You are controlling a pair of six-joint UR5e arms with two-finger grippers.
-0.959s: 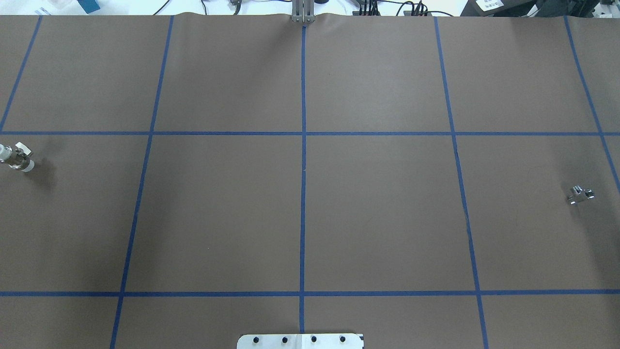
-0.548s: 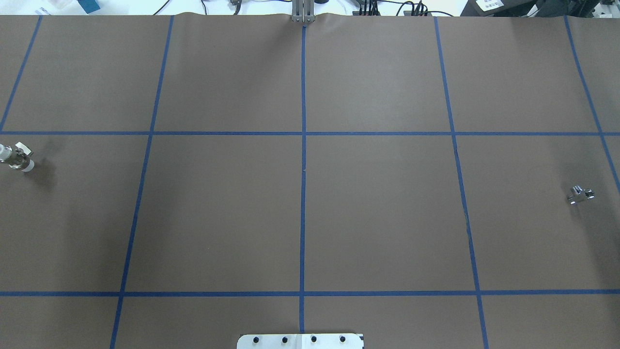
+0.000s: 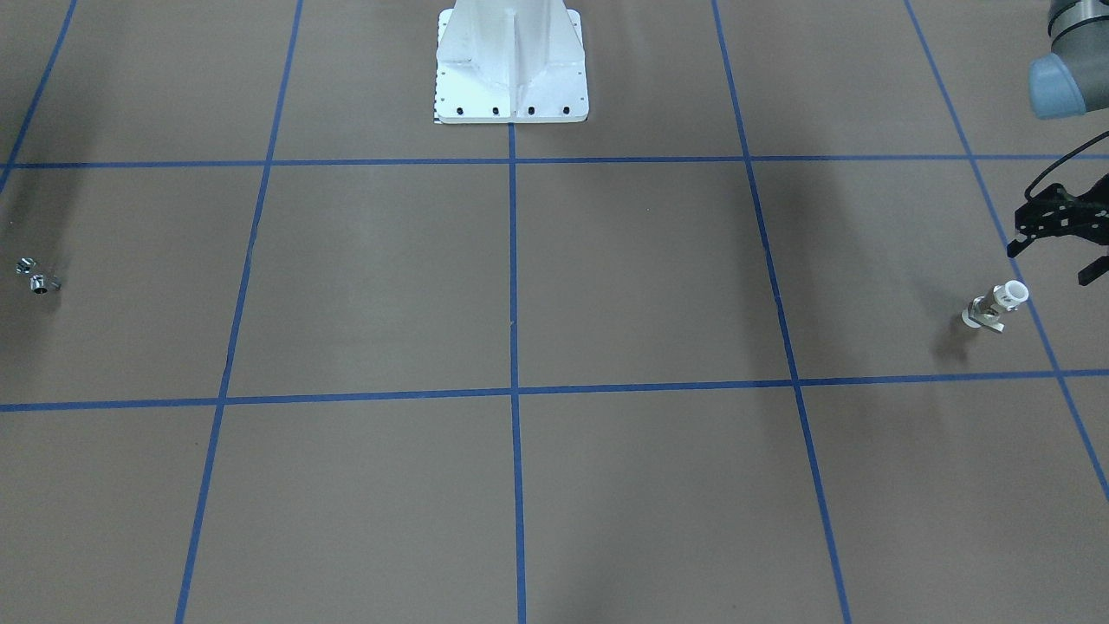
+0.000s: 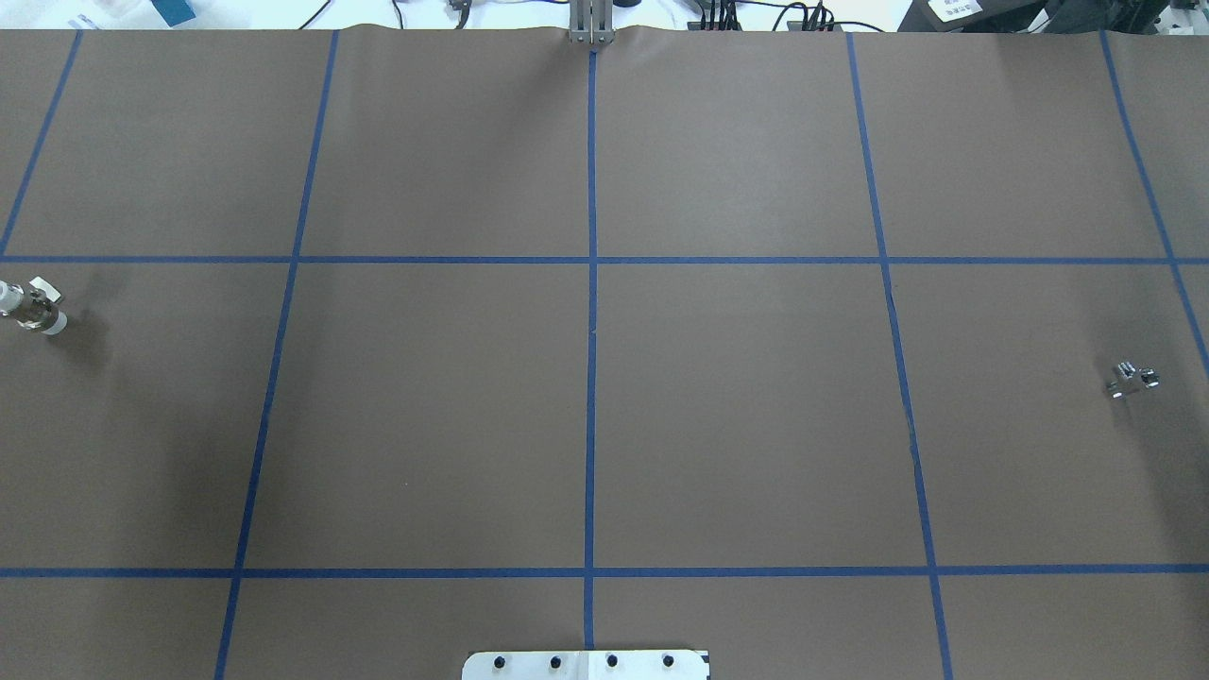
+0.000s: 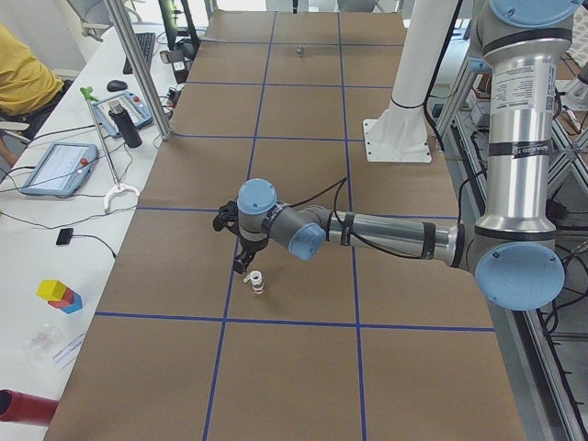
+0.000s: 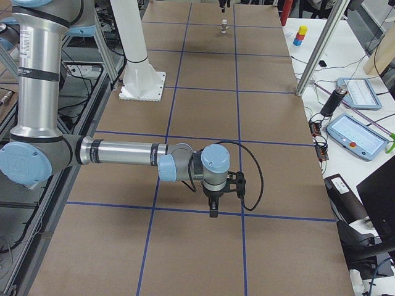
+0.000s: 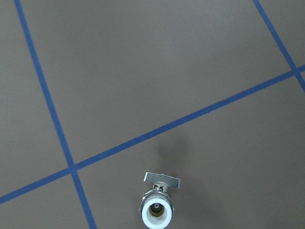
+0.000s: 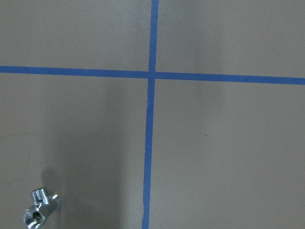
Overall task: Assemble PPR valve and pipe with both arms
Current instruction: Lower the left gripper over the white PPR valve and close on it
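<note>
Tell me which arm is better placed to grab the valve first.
Left. The left pincer hangs close by the PPR valve; the right arm is at the table's far end, near the pipe.

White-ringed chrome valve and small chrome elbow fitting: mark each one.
White-ringed chrome valve [image 7: 157, 220]: left wrist view, on its white ring end.
Small chrome elbow fitting [image 8: 42, 208]: right wrist view, on its metal body.

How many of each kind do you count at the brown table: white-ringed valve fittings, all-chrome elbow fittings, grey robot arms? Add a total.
Chrome valve fitting with white plastic ring: 1
Small shiny chrome elbow fitting: 1
Grey tubular robot arms: 2, the left arm and the right arm
Total: 4
</note>
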